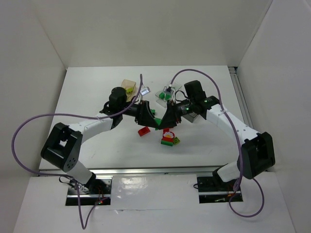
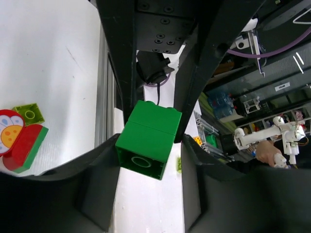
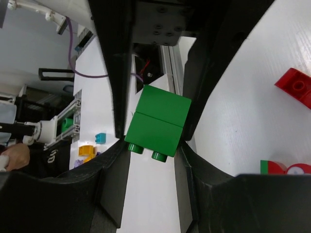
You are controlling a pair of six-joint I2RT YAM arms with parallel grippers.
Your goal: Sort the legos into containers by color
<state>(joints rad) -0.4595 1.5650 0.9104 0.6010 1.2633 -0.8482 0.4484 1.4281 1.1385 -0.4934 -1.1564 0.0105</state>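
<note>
Now, left gripper [image 2: 148, 145]: fingers clamped on glossy green two-brick stack [image 3: 160, 119], hollow underside showing.
Right gripper [image 3: 156, 130]: clamped on same stack, round studs showing.
Stack's place: between both grippers, over matte white table [image 1: 97, 141], near red brick [image 1: 144, 130].

Left arm [image 1: 92, 127] and right arm [image 1: 231, 124] are the same build: white tubes, chunky black joints. A purple cable [image 1: 63, 115] loops off each. Fingers [image 2: 116, 58] are matte black, and the mount plate [image 2: 155, 26] has small screws [image 2: 173, 35].
</note>
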